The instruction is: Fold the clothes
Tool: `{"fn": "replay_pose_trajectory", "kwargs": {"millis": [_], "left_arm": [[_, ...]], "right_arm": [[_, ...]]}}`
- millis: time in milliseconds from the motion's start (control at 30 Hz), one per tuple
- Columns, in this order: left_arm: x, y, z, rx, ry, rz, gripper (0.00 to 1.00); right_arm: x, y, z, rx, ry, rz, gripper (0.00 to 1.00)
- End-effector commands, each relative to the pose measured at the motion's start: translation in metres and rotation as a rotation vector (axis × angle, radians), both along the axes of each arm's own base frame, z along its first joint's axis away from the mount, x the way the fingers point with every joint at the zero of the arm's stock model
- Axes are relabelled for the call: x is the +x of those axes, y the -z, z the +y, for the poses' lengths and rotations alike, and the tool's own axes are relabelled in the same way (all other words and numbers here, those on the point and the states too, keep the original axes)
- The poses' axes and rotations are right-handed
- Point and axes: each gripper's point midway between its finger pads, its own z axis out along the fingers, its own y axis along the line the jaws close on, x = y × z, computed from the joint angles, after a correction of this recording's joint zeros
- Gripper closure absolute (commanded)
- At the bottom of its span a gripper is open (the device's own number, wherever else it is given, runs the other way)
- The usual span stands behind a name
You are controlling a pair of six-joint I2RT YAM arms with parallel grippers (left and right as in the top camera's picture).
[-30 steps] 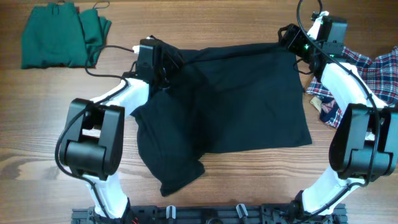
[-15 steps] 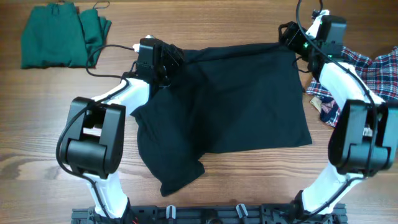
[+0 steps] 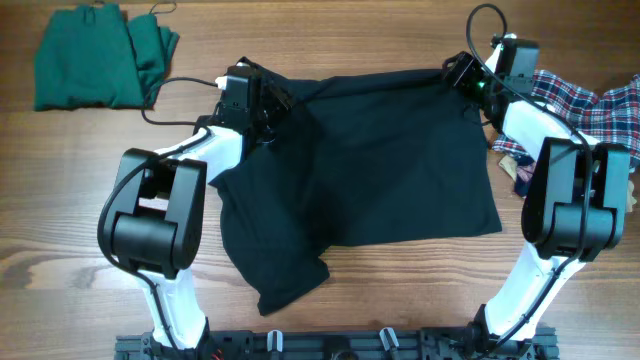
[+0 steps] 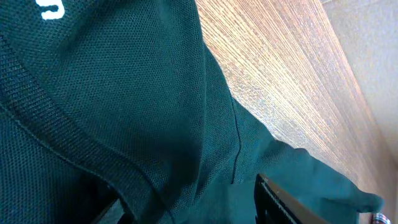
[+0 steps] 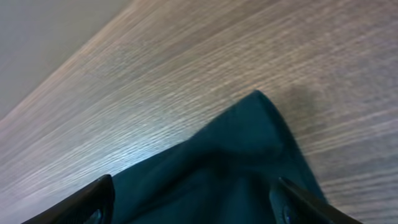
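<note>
The black collared shirt (image 3: 380, 160) lies spread across the table's middle, with one part trailing toward the front left. My left gripper (image 3: 262, 100) sits on its far left corner. In the left wrist view the fingers (image 4: 292, 199) stand apart with bunched fabric (image 4: 155, 124) between them and the white logo (image 4: 50, 9) beyond. My right gripper (image 3: 462, 78) is at the far right corner. Its jaws (image 5: 189, 202) are wide open astride the shirt's corner (image 5: 249, 143). The green garment (image 3: 90, 55) lies at the far left. The plaid shirt (image 3: 590, 110) lies crumpled at the right.
A black cable (image 3: 175, 85) runs over the wooden table (image 3: 80, 200) between the green garment and the left arm. The plaid shirt lies right beside the right arm's forearm (image 3: 525, 120). The arm bases stand at the table's front edge.
My right gripper has shifted slightly left onto the shirt's far right corner, and its arm swung with it. The left gripper has stayed at the far left corner.
</note>
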Motion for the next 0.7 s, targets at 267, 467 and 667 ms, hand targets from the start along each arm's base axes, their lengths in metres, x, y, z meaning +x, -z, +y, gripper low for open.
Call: {"fn": "replay_pose_trajectory", "kwargs": {"millis": [267,467,667], "left_arm": [[0.003,0.002,0.003,0.000,-0.003,0.009,0.41],[0.002,0.002,0.003,0.001,-0.004,0.013,0.41],[0.002,0.002,0.003,0.001,-0.003,0.013,0.41]], "right_arm": [[0.000,0.032,-0.011,0.080,0.165,0.068,0.20],[0.010,0.025,-0.010,0.081,0.153,0.013,0.20],[0.013,0.021,-0.010,0.080,0.153,-0.008,0.24]]}}
